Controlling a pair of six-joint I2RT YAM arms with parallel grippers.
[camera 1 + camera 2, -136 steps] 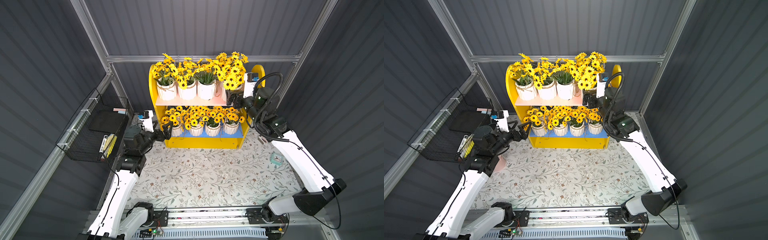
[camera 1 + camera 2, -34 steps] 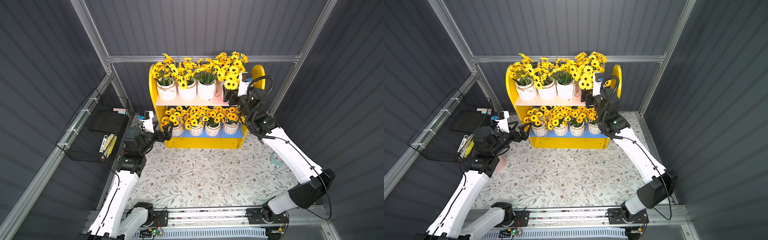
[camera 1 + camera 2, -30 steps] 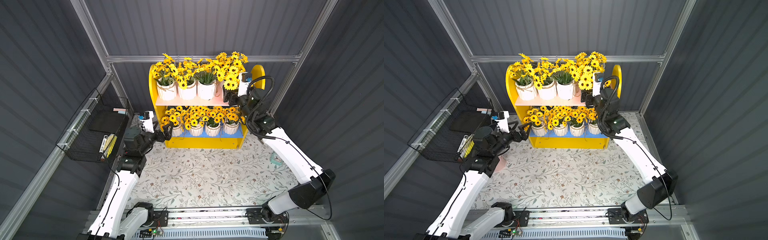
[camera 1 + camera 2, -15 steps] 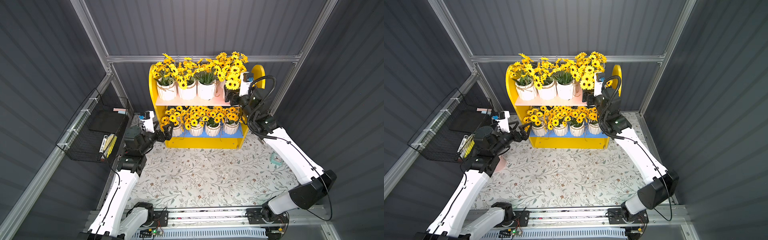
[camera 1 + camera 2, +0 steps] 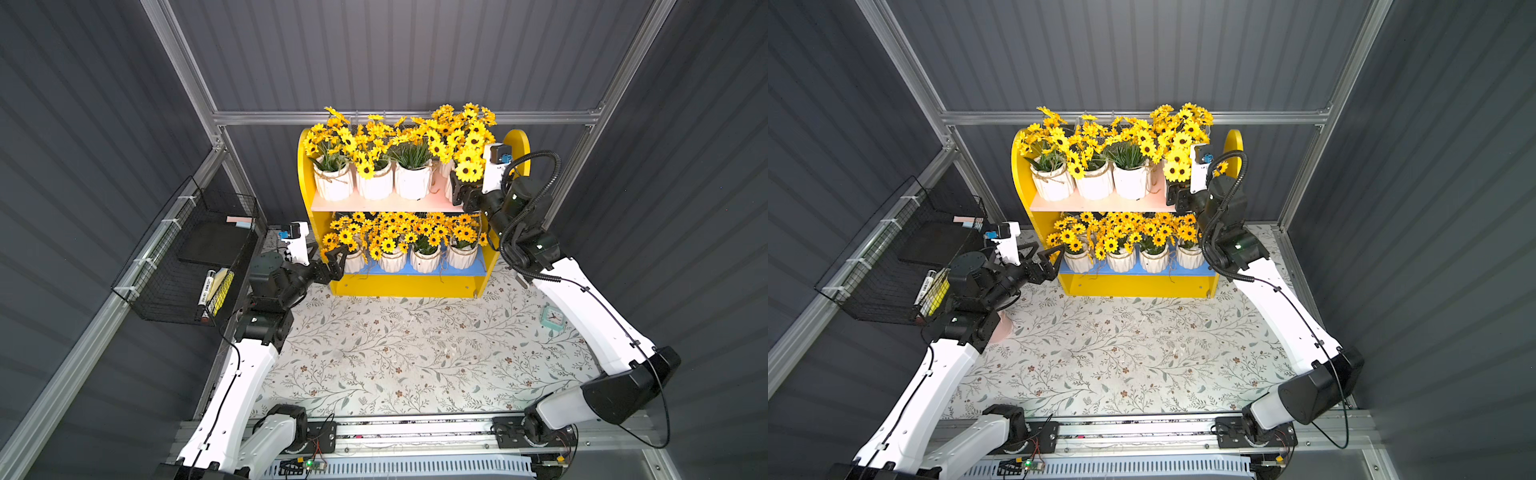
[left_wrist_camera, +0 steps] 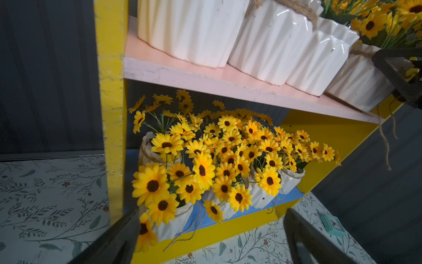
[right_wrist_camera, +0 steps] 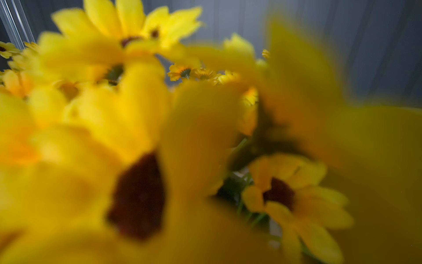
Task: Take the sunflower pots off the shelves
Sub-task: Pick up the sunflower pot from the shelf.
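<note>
the right gripper is now further in along the pink top board, right up by the end pot. its arm leans in closer too.

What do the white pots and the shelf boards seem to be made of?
The white pots look like glazed ceramic: glossy highlights on folded ribs, though glossy plastic is possible. The yellow side panel and pink upper board look like painted wood, matt, with paint chipped at the edges.

Sunflower pots on yellow shelves
</note>
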